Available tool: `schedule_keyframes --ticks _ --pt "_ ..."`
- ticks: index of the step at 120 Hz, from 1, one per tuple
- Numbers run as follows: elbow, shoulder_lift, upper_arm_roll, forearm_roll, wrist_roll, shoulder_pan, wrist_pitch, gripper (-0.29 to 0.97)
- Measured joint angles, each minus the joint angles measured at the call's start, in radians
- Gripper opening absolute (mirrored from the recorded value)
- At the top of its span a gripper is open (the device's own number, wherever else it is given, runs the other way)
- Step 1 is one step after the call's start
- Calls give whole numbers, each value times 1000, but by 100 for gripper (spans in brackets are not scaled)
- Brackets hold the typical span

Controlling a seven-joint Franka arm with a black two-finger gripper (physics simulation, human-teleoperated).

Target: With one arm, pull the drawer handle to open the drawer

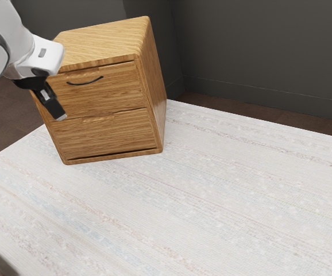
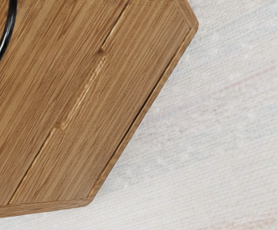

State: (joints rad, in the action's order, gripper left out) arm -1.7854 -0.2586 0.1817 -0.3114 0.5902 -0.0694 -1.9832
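In the exterior view, the task is barely begun. The upper drawer sits flush in the wooden cabinet, so it is not yet pulled out. The black drawer handle curves across its front, untouched. The tool hangs in front of the cabinet face towards the exterior view's left, below the handle and apart from it. It holds nothing, and I cannot tell how wide it stands. Reaching, gripping and pulling are all left to do. The lower drawer is also closed. The pale tabletop offers no obstacle.

In the wrist view, the drawer handle shows as a dark arc on the upper drawer, off to one side of the hand. The lower drawer lies nearer, with the tabletop beyond.
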Motion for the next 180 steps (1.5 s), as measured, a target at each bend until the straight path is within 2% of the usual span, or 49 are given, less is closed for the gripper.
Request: schedule_keyframes --ticks 26,48,93,150,180 --pt "-55 1 4 -7 145 -2 -145 68" --pt "-53 17 7 1 243 -8 -212 68" --pt "-17 96 16 1 371 -13 -278 68" --pt "56 189 28 49 452 -20 -335 68" --pt "63 212 28 71 476 -54 -355 68"
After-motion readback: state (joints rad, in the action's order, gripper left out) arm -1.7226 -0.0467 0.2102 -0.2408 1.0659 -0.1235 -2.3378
